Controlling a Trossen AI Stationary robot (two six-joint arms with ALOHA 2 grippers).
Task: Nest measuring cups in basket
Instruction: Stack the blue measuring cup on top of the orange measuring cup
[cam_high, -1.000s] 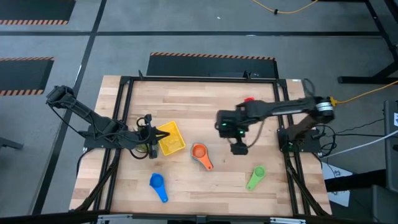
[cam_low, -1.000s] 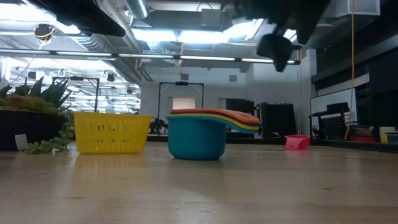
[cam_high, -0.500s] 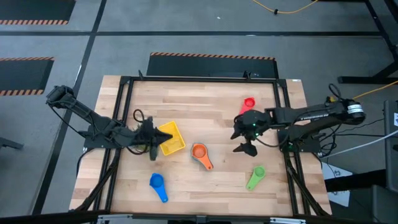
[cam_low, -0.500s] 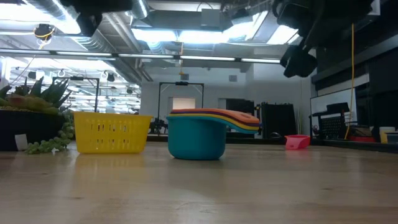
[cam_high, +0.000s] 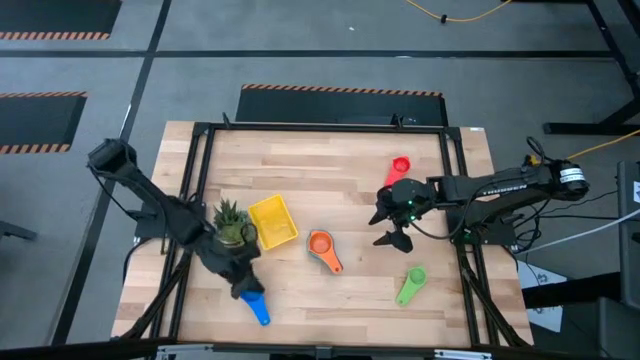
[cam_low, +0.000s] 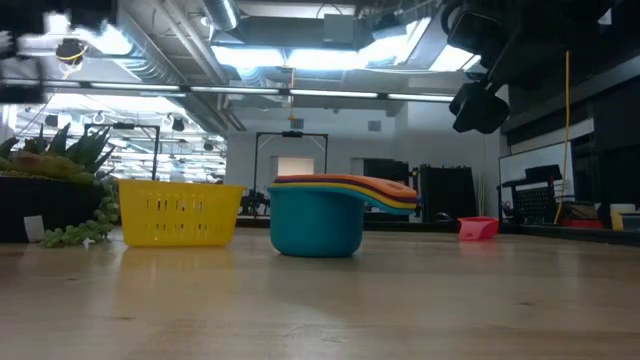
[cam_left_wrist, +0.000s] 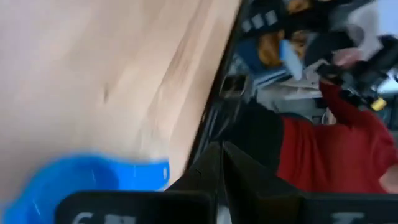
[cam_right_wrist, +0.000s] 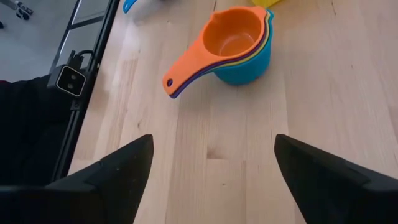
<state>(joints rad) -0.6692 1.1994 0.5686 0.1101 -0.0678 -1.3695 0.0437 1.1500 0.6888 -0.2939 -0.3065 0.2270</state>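
Nearest the worktop's (cam_high: 330, 185) front edge, your left hand (cam_high: 243, 287) hovered with fingers pinched narrow, holding nothing, over the loose blue plastic measuring scoop (cam_high: 255, 299); the green scoop (cam_high: 410, 284) lay toward the front right corner. Mid-worktop sat the nested stack of cups, orange on top (cam_high: 322, 248), beside the square yellow plastic basket (cam_high: 272, 221). Your right hand (cam_high: 392, 232) hung spread wide and empty; the red scoop (cam_high: 399, 165) lay beyond. You seemed to be collecting strays: next, open the left fingers and descend on the blue handle.
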